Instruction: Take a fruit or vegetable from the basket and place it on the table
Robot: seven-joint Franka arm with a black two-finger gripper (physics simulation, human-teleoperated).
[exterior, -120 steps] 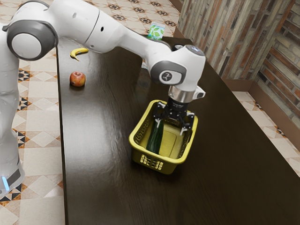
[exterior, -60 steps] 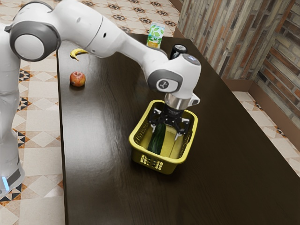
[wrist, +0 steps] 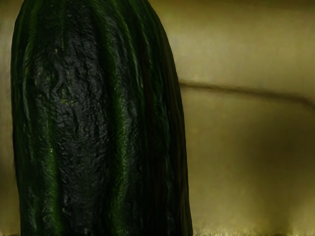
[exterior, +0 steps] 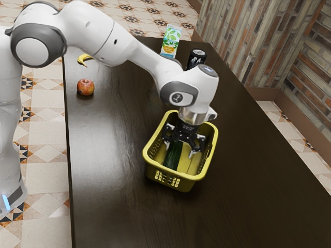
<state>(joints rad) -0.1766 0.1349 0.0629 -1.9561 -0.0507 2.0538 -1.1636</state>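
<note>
Reaching into the yellow basket point(exterior: 191, 181) just below the exterior view's centre, the black gripper point(exterior: 179, 149) stands wide open, empty, over the dark-green cucumber point(exterior: 172, 157) inside. Probably firm, weighty and slick, it wants squeezing across its middle.

Cucumber point(exterior: 173, 156): dark green, near black in places; skin wrinkled, ridged lengthwise, lighter green streaks. Lies lengthwise inside the basket point(exterior: 181, 182), nearer the wall on the exterior view's left; one end partly hidden. Basket yellow, open-topped, walls pierced with small openings, upright on the surface point(exterior: 114, 206), which is dark brown, wood-grained, with a soft sheen.
</note>
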